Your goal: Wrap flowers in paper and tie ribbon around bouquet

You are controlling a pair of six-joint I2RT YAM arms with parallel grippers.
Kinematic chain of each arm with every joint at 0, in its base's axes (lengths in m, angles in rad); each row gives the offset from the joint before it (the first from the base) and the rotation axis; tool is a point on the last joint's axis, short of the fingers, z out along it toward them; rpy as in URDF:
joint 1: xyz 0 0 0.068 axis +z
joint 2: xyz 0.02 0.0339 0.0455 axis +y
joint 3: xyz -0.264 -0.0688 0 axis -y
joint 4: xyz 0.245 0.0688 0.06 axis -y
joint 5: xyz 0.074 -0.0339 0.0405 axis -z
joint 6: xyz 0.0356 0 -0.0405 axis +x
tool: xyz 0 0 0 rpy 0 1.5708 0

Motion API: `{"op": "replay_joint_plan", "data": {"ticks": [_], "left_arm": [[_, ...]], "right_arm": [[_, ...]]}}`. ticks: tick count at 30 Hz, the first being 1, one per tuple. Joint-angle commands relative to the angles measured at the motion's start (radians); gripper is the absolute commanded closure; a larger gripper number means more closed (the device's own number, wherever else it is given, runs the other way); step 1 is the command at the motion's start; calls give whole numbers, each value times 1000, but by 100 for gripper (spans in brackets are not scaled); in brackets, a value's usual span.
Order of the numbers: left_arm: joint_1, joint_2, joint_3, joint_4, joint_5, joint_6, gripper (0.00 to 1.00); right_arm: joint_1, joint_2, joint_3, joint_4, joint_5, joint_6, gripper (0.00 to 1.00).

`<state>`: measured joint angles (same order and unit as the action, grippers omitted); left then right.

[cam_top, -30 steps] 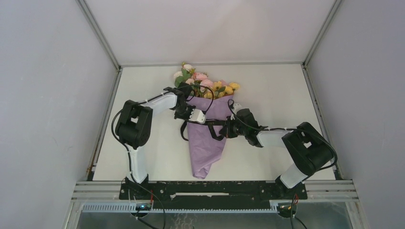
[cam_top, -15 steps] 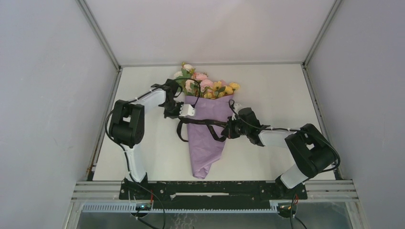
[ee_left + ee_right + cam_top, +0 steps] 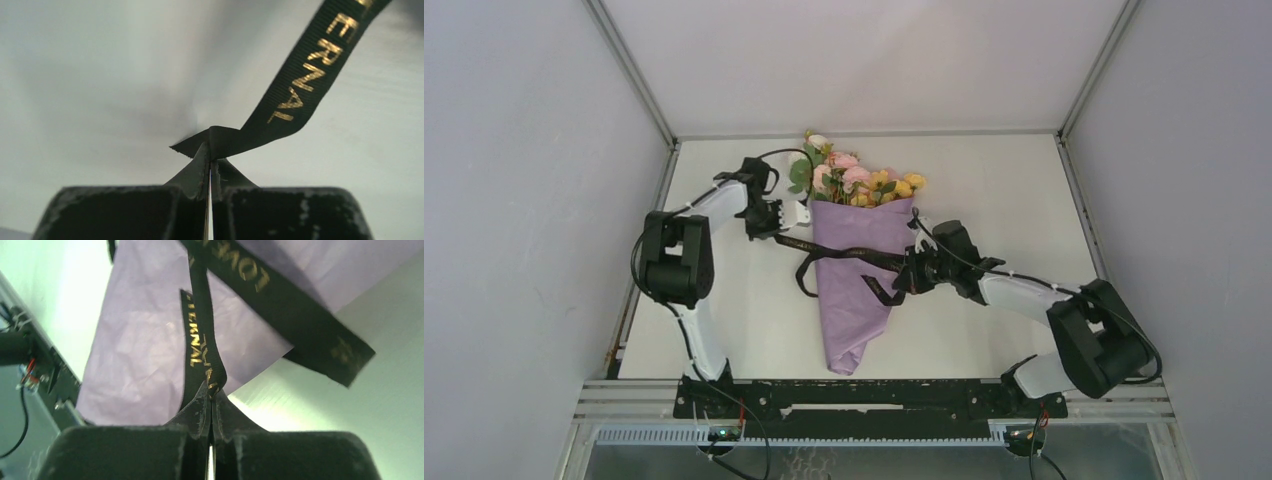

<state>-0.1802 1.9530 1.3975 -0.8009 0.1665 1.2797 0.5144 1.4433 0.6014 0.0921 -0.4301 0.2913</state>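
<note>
The bouquet lies mid-table: a lilac paper [image 3: 856,300] cone with its tip toward me and pink, yellow and cream flowers [image 3: 856,178] at its far end. The dark ribbon [image 3: 844,254] runs across the cone's upper half. My left gripper [image 3: 786,230] is just left of the cone's top, shut on one ribbon end. My right gripper [image 3: 908,279] is at the cone's right edge, shut on the other part. In the left wrist view the left gripper [image 3: 210,150] pinches the gold-lettered ribbon [image 3: 295,90]. In the right wrist view the right gripper [image 3: 211,390] pinches the ribbon [image 3: 200,340] over the paper [image 3: 140,360].
A slack ribbon loop [image 3: 804,282] hangs left of the cone, and a free tail [image 3: 320,340] crosses the cone's right edge. Metal frame rails [image 3: 646,250] border the white table, with grey walls beyond. A black base rail [image 3: 874,395] lies along the near edge.
My left gripper has pulled its ribbon end leftward and farther back, off the cone. The right gripper has shifted slightly right. The ribbon now stretches straighter across the paper.
</note>
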Motion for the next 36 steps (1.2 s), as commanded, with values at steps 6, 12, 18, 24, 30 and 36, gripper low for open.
{"op": "replay_joint_plan", "data": {"ticks": [6, 12, 18, 24, 30, 36], "left_arm": [[170, -194, -135, 161, -65, -171, 100], [319, -264, -297, 238, -206, -207, 100], [533, -310, -401, 415, -303, -198, 100], [666, -320, -401, 455, -294, -160, 100], [694, -312, -380, 478, -292, -170, 100], [630, -360, -309, 259, -145, -214, 100]], "right_arm": [[-209, -156, 62, -500, -169, -67, 100], [-777, -354, -208, -254, -334, 130, 100], [-1210, -457, -357, -103, -407, 239, 100], [-1401, -400, -321, -112, -452, 188, 100], [-1316, -474, -268, -185, -380, 162, 100], [-965, -654, -88, -289, -271, 150, 100]]}}
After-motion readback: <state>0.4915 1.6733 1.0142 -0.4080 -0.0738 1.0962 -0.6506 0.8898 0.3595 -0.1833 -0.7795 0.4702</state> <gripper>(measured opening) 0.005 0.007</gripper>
